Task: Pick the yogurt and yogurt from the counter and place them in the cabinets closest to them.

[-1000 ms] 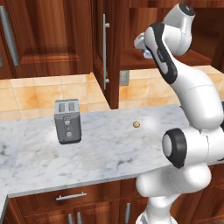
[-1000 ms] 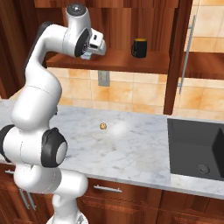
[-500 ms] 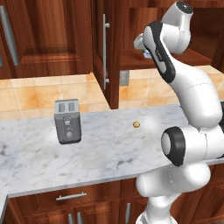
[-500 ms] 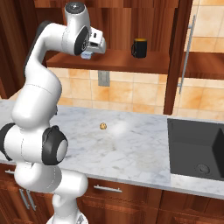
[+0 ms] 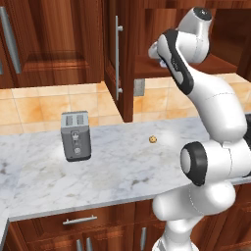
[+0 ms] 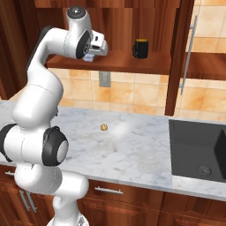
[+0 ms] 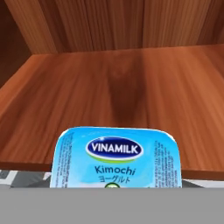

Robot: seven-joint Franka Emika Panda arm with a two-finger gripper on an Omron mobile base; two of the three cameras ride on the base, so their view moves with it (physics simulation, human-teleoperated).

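Note:
The pale blue and white yogurt [image 7: 116, 157], labelled Vinamilk, sits close under the hand camera at the front edge of the open cabinet's wooden shelf [image 7: 122, 87]. My gripper [image 6: 92, 52] is raised to that shelf [image 6: 119, 61] and shut on this cup [image 6: 88, 57]; the cup hides the fingertips. Further right on the same shelf stands a black mug [image 6: 141, 48], upright and apart from the hand. In the left base view the gripper [image 5: 160, 57] is beside the open cabinet door [image 5: 117, 54]. The marble counter [image 5: 112, 171] lies below.
A silver toaster [image 5: 75, 135] stands at the counter's left. A small brown cookie [image 6: 104, 127] lies mid-counter. A dark sink [image 6: 198, 150] is set in at the right. The right cabinet door [image 6: 178, 57] with its bar handle [image 6: 190, 53] stands open beside the shelf.
The hand with the pale blue yogurt has sunk slightly toward the shelf edge. Nothing else has moved.

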